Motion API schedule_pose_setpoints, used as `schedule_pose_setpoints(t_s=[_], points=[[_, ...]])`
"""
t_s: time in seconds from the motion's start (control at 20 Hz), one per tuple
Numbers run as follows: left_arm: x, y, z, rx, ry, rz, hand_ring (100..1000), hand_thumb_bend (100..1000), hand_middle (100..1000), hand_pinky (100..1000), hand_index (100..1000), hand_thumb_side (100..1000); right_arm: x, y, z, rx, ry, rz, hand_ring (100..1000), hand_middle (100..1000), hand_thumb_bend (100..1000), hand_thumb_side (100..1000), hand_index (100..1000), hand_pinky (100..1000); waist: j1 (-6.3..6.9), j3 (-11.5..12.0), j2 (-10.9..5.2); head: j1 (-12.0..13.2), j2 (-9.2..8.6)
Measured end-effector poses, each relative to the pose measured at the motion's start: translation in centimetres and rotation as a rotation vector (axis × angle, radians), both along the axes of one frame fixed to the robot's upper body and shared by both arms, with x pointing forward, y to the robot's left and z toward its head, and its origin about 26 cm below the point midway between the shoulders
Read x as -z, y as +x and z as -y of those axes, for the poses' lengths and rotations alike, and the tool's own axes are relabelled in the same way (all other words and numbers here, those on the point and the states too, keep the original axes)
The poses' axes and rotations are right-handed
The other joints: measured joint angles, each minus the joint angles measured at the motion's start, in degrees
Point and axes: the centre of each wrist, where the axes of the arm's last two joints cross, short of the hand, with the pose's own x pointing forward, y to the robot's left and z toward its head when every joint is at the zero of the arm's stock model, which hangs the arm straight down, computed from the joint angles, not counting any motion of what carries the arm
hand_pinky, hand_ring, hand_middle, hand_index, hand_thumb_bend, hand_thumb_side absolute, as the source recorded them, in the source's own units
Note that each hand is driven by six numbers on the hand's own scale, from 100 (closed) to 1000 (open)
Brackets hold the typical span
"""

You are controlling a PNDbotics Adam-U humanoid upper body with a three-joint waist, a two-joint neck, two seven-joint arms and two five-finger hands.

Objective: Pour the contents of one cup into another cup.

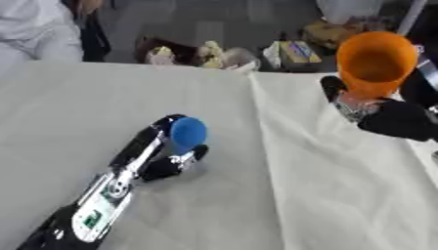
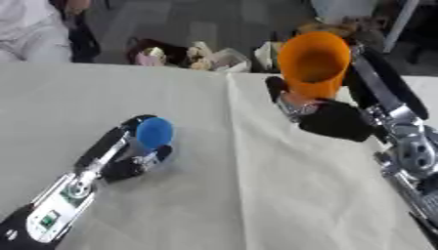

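Right now both hands are busy, each with its own cup. Over on the right side, the right hand [image 2: 329, 119] has its fingers curled round the lower part of an orange cup [image 2: 315, 61] and holds it up off the table [image 2: 256, 195], tipped so that its wide mouth faces the camera; the inside looks plain orange and I can't make out anything in it. The arm behind it runs back toward the lower right edge, black with silver joints.

Across the table, well apart from the orange one, the left hand [image 1: 171, 163] is wrapped round a blue cup [image 1: 188, 133]. This one is low, at or just above the cloth, and it too leans with its mouth toward the camera, showing only blue inside. The left forearm stretches from the lower left corner up to it, with a white panel along its top.

A pale cloth [image 1: 342, 195] covers the table, and a long crease runs down it between the two cups. Beyond the far edge of the table sits a jumble of small items [image 1: 214, 53] on the floor, too blurred to name.
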Motion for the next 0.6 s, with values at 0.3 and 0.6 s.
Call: schedule_pose_setpoints(t_s=[0.3,0.6], points=[[0.12,0.24,0.10,-0.018,0.012,0.006,823,511,911,826,882,869,-0.02,0.02,-0.02,-0.003,0.005,-0.005,539,632,100,310,574,270,0.00,-0.05,0.00,0.19,-0.07],[0.13,0.54,0.21,-0.045,0.012,0.024,776,453,857,772,847,854,-0.12,0.11,-0.16,-0.008,0.011,-0.007,539,632,100,311,573,271,0.00,-0.16,0.00,0.19,-0.44]])
